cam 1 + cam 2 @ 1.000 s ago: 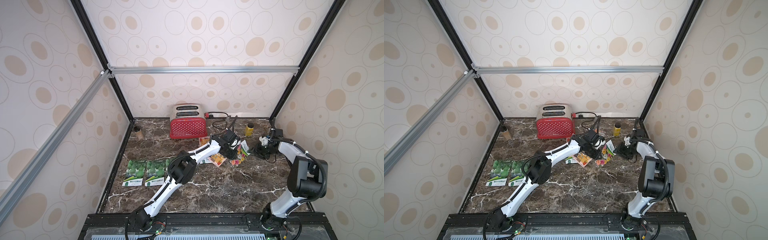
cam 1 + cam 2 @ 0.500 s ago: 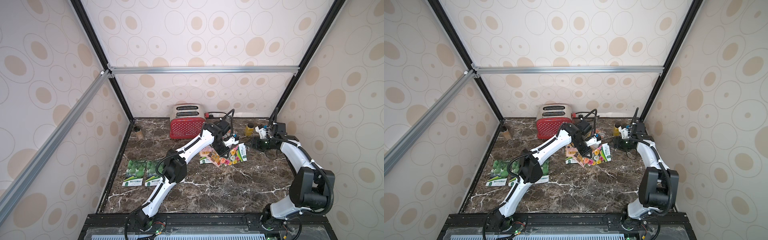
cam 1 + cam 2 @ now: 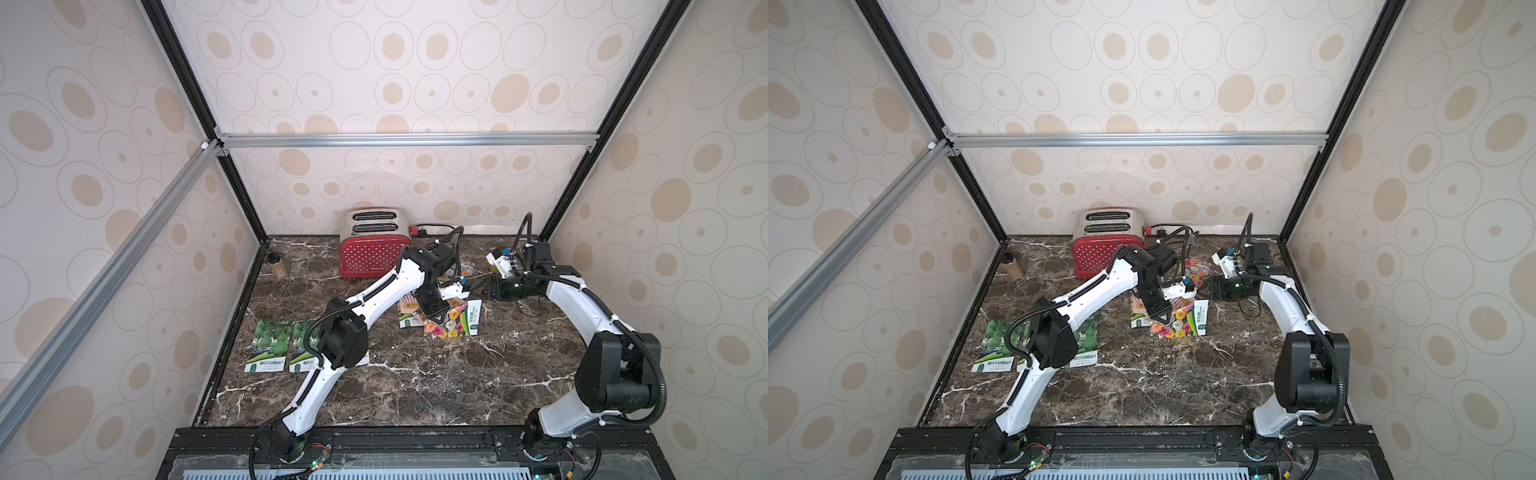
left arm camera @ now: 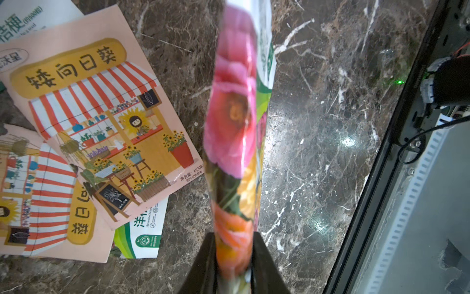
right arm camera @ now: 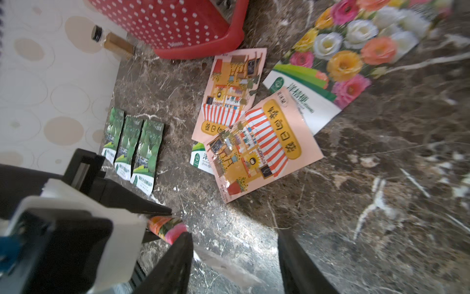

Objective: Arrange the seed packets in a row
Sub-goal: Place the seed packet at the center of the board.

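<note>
The left pincer (image 4: 234, 235) is clamped on one end of a flower-print packet (image 4: 232, 122), which juts edge-on above the tabletop (image 4: 325, 132), beside the peach packets (image 4: 101, 122). The right pincer (image 5: 234, 233) gapes, gripping nothing, just beside that packet. Three green packets (image 5: 132, 150) lie side by side, close together.

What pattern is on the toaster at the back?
White polka dots on the red toaster, clearest in right wrist view.

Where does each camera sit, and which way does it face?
Top views: overhead at the front, looking down on table, toaster, left arm, right arm.
Left wrist: rides left arm; sees left gripper shut on a flower packet, peach packets beyond.
Right wrist: rides right arm; sees open right gripper, green packets beyond.
Shared: both wrist views show peach packets.
</note>
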